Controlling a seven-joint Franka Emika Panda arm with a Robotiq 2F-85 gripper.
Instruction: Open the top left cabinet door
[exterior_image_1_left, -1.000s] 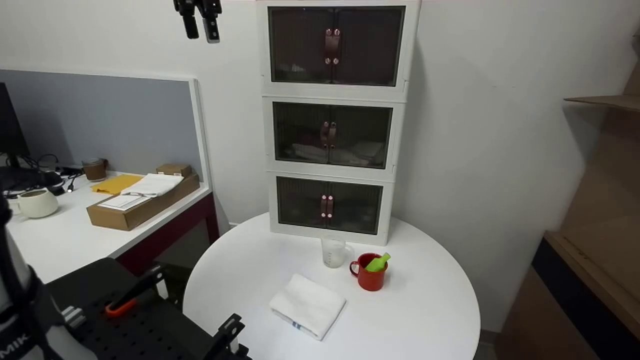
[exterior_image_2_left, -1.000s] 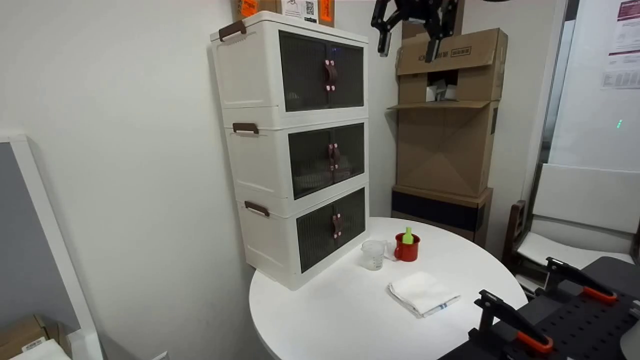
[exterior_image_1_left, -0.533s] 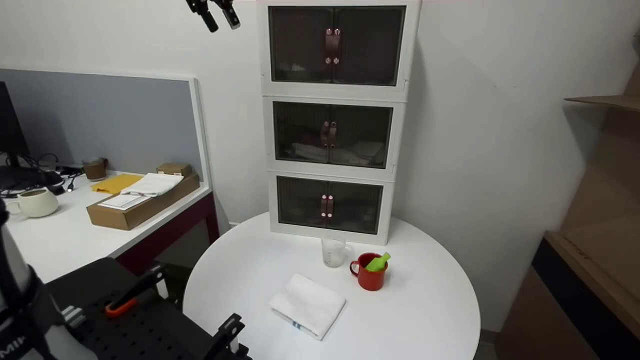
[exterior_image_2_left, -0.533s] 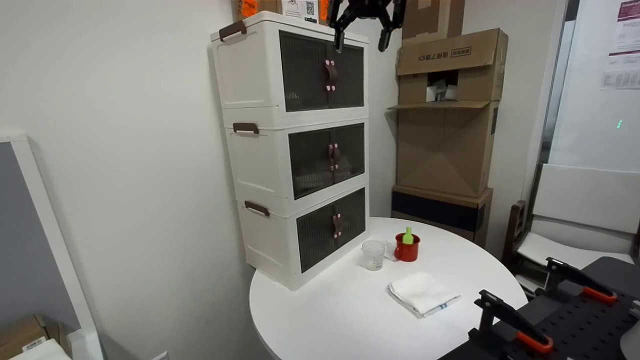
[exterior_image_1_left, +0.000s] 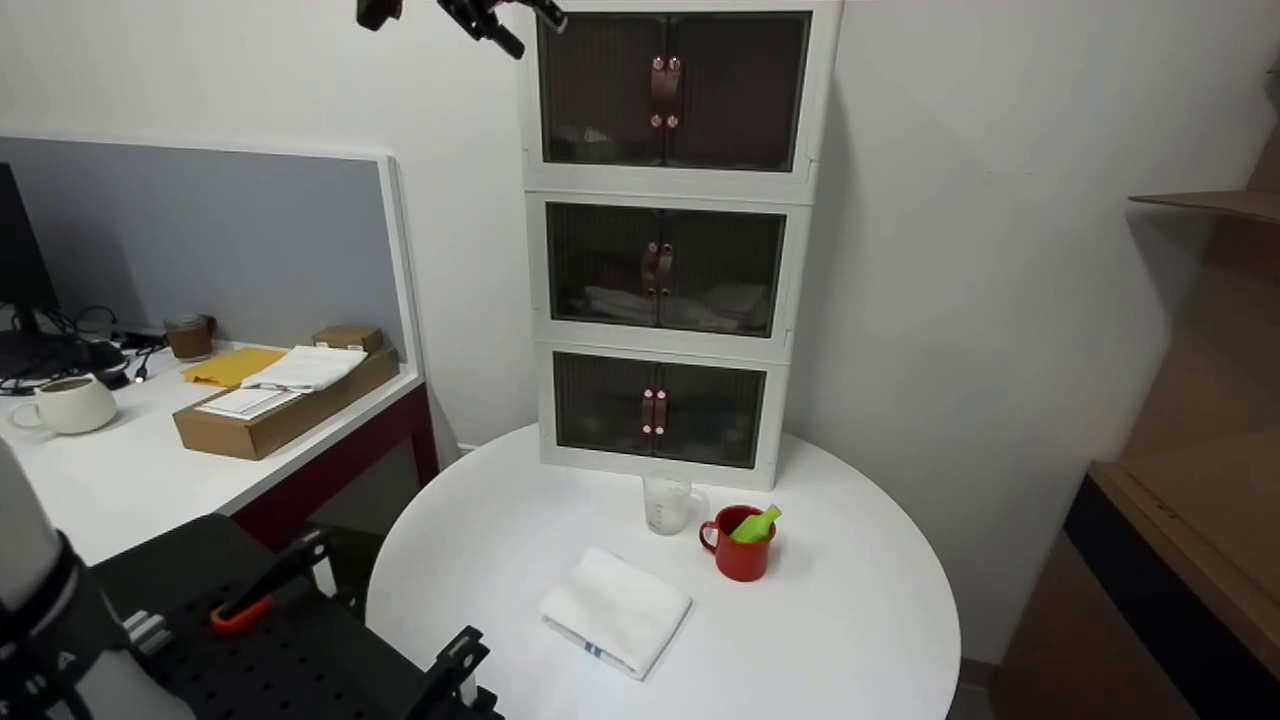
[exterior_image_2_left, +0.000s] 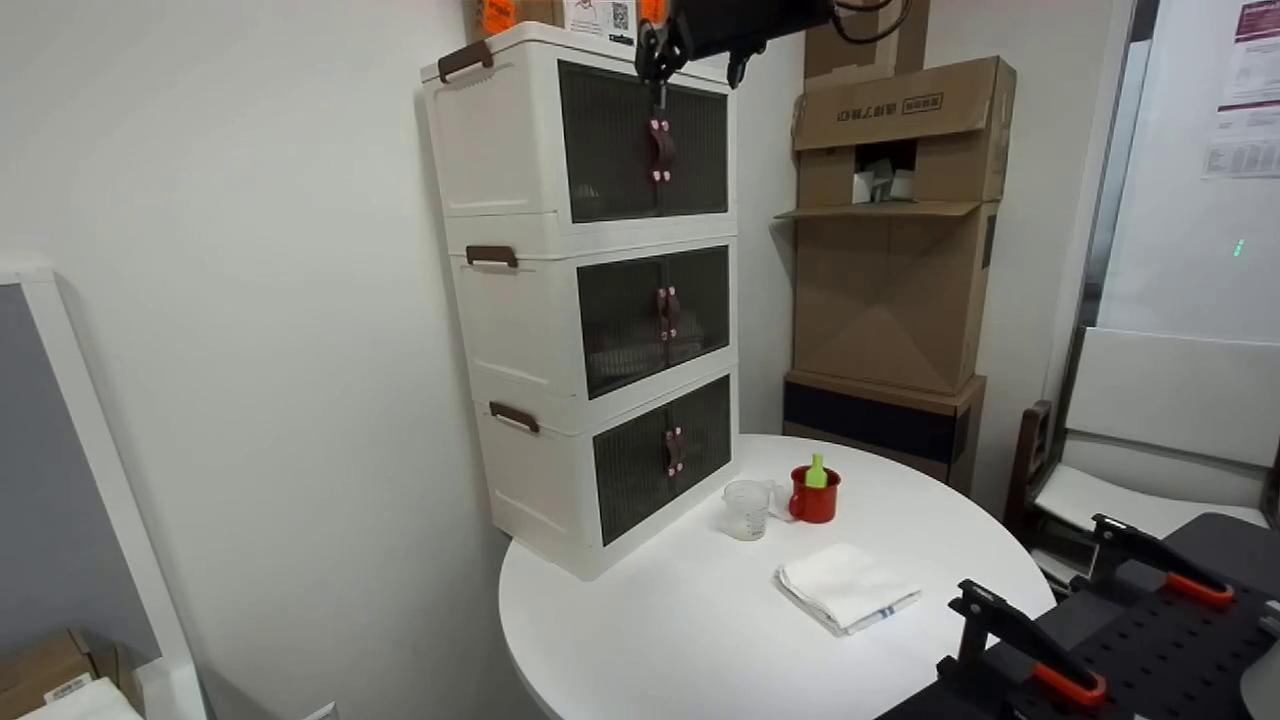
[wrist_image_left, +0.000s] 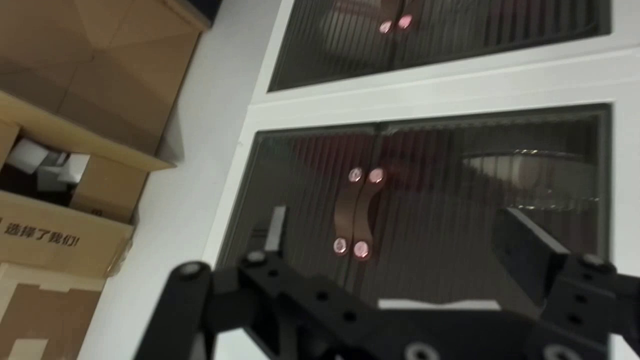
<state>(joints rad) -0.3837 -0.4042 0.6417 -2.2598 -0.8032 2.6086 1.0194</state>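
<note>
The top left cabinet door is a dark smoked-glass panel, shut, in both exterior views (exterior_image_1_left: 600, 95) (exterior_image_2_left: 606, 150). In the wrist view, which stands upside down, it is the right-hand panel (wrist_image_left: 460, 235). Its brown strap handle (wrist_image_left: 365, 210) with pink studs sits at the middle seam, beside the twin handle of the right door (wrist_image_left: 300, 200). My gripper is open and empty in front of the upper tier, high up in both exterior views (exterior_image_1_left: 536, 33) (exterior_image_2_left: 657, 82). In the wrist view its fingers (wrist_image_left: 403, 229) stand wide apart, with both handles in the span between them, nearer one finger.
The white three-tier cabinet (exterior_image_1_left: 672, 186) stands on a round white table (exterior_image_1_left: 820, 640). A measuring cup (exterior_image_1_left: 667, 503), a red mug (exterior_image_1_left: 741, 555) with a green tool and a folded cloth (exterior_image_1_left: 617, 610) lie before it. Cardboard boxes (exterior_image_2_left: 885, 290) stand beside it.
My gripper has moved toward the cabinet, rightward in an exterior view and leftward in an exterior view, and has turned to face the top doors. The doors have not moved.
</note>
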